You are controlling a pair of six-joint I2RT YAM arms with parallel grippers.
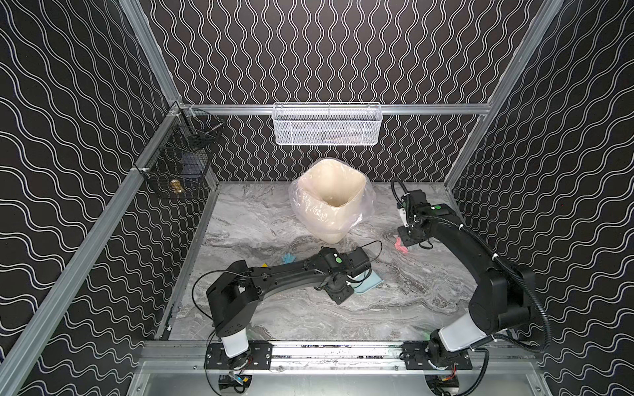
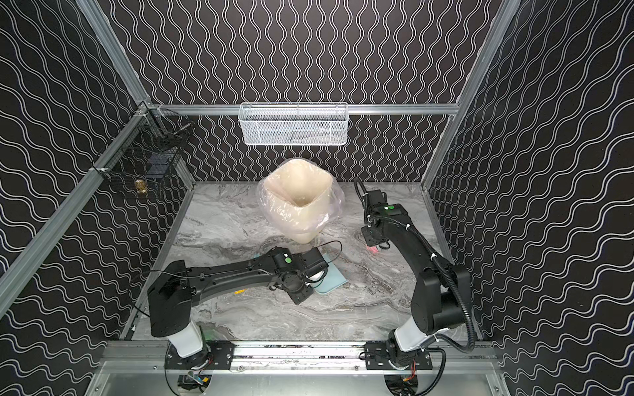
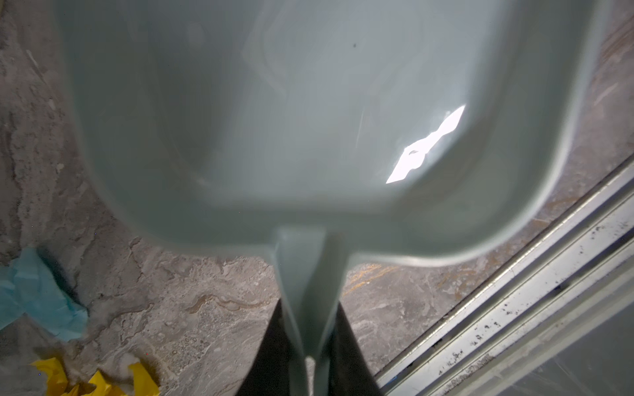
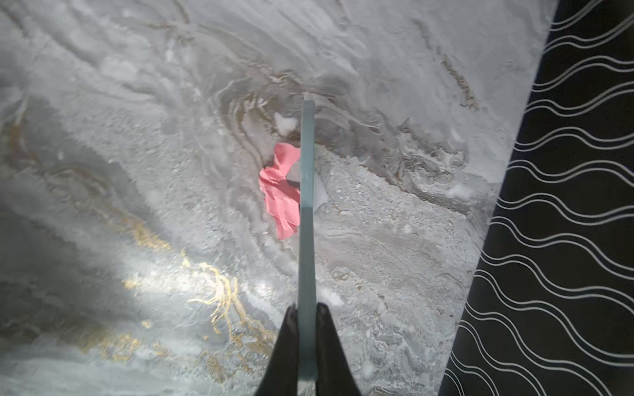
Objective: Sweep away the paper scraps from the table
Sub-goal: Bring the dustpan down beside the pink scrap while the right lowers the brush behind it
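My left gripper (image 3: 308,308) is shut on the handle of the pale blue dustpan (image 3: 308,120), whose pan lies low over the table (image 1: 394,308) at mid-table. A light blue scrap (image 3: 37,295) and a yellow scrap (image 3: 96,377) lie to the left of the pan, beside the left arm. Toward the back right, my right gripper (image 4: 306,308) is shut on the thin pale blue brush (image 4: 306,240), seen edge-on. A pink scrap (image 4: 281,192) lies against the brush's far end. In both top views the pink scrap (image 1: 400,246) peeks out beside the right wrist.
A cream waste bin (image 1: 331,202) lined with clear plastic stands at the back centre. On the back rail hangs a white mesh basket (image 1: 326,123), and a black wire basket (image 1: 182,161) hangs at the back left corner. Black wavy-lined walls close three sides.
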